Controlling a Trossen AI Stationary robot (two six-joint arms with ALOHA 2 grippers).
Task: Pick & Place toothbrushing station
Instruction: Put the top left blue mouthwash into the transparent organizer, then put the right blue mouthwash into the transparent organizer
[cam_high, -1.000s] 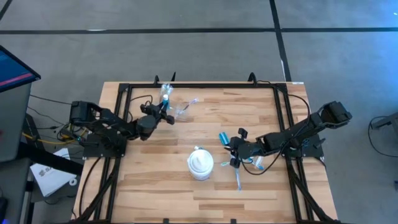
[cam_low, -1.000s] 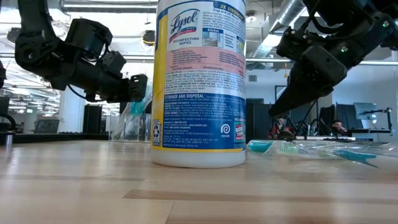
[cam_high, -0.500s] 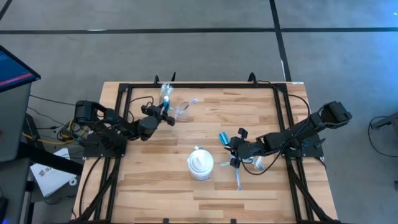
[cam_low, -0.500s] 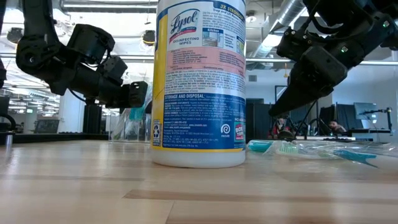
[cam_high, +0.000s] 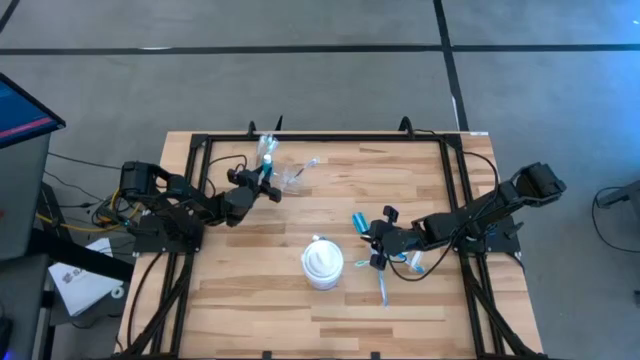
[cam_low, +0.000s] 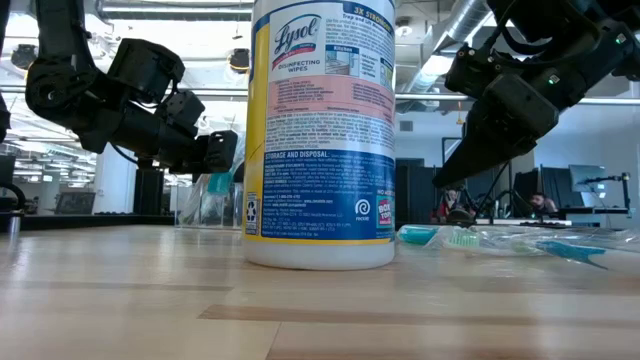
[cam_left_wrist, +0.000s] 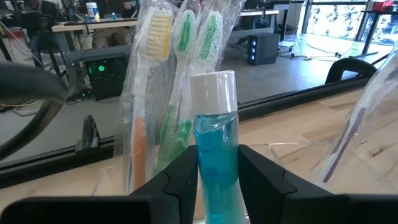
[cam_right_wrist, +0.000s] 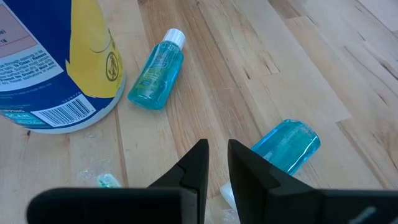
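Toothbrushes (cam_left_wrist: 177, 81) in clear wrappers are standing together in a clear cup (cam_high: 267, 150) near the table's (cam_high: 420, 300) far edge, left of the middle. The left gripper (cam_high: 266, 183) is sitting right by that cup, and its wrist view is showing a blue bottle (cam_left_wrist: 216, 155) with a white cap standing upright between its two fingers (cam_left_wrist: 177, 180). The fingers are flanking the bottle closely, but whether they are pressing on it or have let it go I cannot tell. A second clear cup (cam_high: 296, 176) is lying just beside the gripper, toward the table's middle.

The right gripper (cam_high: 378, 240) is hanging low over the right half of the table, just right of the wipes tub (cam_high: 322, 262) (a white-lidded canister that is filling the middle of the low view). Its fingers (cam_right_wrist: 194, 165) are standing close together with only a narrow gap, and nothing is showing between them. Past those fingers, one small blue bottle (cam_right_wrist: 157, 70) with a white cap is lying on its side next to the base of the tub, and another blue bottle (cam_right_wrist: 287, 144) is lying on the wood nearer the gripper. In the high view, a loose toothbrush (cam_high: 383, 287) is lying on the boards below the right gripper, well apart from the cups.
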